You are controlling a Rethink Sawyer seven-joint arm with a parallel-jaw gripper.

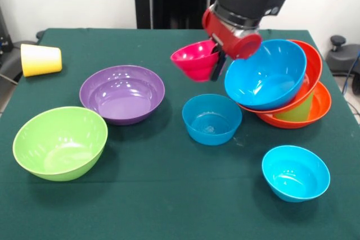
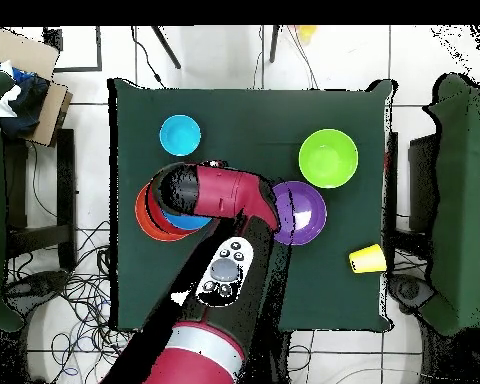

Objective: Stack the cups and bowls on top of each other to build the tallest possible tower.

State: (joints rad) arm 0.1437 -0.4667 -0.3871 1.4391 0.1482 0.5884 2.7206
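My gripper [image 1: 215, 67] is shut on the rim of the small pink-red bowl [image 1: 194, 60] and holds it tilted in the air, left of the tower. The tower [image 1: 281, 82] leans: two orange bowls [image 1: 315, 102] with the light green cup [image 1: 295, 111] wedged between them and a blue bowl [image 1: 264, 74] tipped on top. A second blue bowl [image 1: 211, 119] stands on the table below the pink-red bowl. The purple bowl [image 1: 122, 94], lime green bowl [image 1: 60, 141] and small cyan bowl [image 1: 295, 172] stand apart. The yellow cup [image 1: 40, 59] lies on its side at the far left.
In the overhead view my arm [image 2: 214, 190] covers the gripper and most of the tower; an orange rim [image 2: 144, 215] shows. The cyan bowl [image 2: 180, 134], lime green bowl [image 2: 328, 157], purple bowl [image 2: 304, 215] and yellow cup [image 2: 367, 260] also show on the green table [image 2: 254, 110].
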